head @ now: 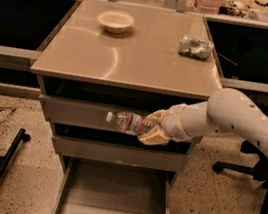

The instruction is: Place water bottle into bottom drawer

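Note:
My gripper (152,127) is shut on the water bottle (125,122), a small clear ribbed bottle with a red, white and blue label and a pale cap pointing left. It holds the bottle level in front of the upper grey drawer fronts, below the tabletop edge. The bottom drawer (116,189) is pulled open below, a wide grey tray with a plain floor. The bottle hangs well above it, over its rear middle.
A tan tabletop (132,53) carries a pale bowl (115,21) at the back left and a silvery-green foil bag (195,46) at the back right. A black office chair base (256,199) stands at the right, a black stand leg (2,169) at the left.

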You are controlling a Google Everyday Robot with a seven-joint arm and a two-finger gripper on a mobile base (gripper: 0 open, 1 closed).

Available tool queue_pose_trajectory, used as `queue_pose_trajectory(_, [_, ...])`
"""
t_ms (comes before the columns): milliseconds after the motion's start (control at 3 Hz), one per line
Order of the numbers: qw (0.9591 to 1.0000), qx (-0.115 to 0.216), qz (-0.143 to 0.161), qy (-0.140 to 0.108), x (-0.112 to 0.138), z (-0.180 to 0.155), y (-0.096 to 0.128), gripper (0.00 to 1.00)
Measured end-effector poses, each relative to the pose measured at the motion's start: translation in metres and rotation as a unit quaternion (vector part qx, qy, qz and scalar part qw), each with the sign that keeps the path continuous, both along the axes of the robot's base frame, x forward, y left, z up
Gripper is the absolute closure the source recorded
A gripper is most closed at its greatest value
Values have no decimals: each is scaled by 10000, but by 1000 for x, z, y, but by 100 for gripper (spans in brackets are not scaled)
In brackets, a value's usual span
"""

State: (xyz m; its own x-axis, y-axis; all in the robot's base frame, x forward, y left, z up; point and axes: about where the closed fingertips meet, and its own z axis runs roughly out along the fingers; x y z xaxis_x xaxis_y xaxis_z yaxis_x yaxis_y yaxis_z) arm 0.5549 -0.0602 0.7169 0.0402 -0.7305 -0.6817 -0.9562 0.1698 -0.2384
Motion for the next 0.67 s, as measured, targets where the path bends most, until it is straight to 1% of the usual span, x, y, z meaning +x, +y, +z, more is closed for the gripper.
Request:
queue_pose_trajectory(333, [9999, 56, 91, 49, -9, -49, 6, 100])
queue_pose_trajectory(667, [9999, 57, 93, 50, -9, -50, 6, 100])
